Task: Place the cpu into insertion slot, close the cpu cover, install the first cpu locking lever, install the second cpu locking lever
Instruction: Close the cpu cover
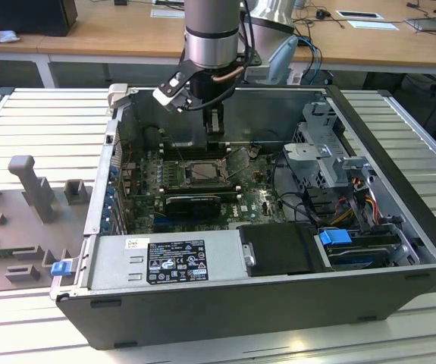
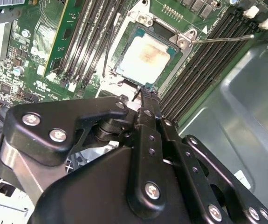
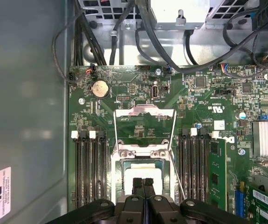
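Observation:
The cpu [image 2: 145,56], a pale square chip, lies seated in the insertion slot [image 2: 182,41] on the green motherboard. It also shows in the first wrist view, cpu [image 3: 143,171] within the slot's silver rim [image 3: 117,173]. The cpu cover [image 3: 144,111] is swung open beyond the slot, with green board showing through its cut-out centre. Two thin locking levers [image 3: 175,140] stand free along the cover's sides, and one lever [image 2: 222,38] sticks out over the memory slots. My gripper [image 3: 143,183] hangs just above the chip's near edge, shut with nothing between its fingers. From outside, the gripper [image 1: 214,140] is inside the case above the slot [image 1: 202,173].
Black memory slots [image 3: 89,172] flank the socket on both sides. A round coin battery [image 3: 99,88] and black cables [image 3: 147,42] lie past the open cover. The power supply [image 1: 176,260] and the drive cage [image 1: 324,152] fill the case's front and the exterior view's right.

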{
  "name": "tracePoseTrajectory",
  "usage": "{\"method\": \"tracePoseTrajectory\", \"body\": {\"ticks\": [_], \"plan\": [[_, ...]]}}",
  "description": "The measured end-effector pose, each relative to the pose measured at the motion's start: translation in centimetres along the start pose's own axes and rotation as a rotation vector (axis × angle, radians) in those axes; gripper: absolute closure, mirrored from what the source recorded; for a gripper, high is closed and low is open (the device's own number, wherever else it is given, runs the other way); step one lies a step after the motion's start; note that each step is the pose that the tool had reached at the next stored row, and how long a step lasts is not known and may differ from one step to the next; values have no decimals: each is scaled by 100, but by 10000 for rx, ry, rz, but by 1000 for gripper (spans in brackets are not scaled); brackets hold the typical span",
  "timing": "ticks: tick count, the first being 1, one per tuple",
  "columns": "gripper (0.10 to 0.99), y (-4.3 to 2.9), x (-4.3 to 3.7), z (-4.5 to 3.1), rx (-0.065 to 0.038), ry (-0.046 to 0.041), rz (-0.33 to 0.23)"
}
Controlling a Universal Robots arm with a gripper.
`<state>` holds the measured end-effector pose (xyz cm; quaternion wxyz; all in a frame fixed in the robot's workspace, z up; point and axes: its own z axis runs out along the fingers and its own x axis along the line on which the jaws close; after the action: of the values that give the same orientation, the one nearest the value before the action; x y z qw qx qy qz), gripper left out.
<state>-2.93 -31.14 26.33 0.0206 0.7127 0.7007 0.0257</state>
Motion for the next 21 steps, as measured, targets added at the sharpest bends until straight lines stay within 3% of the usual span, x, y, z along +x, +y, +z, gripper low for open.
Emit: {"method": "tracePoseTrajectory", "body": {"ticks": [6, 12, 21], "plan": [[980, 10, 46, -54, 0, -55, -7], [980, 123, 57, -46, 0, -54, -5], [980, 217, 80, -40, 0, -55, -6]]}}
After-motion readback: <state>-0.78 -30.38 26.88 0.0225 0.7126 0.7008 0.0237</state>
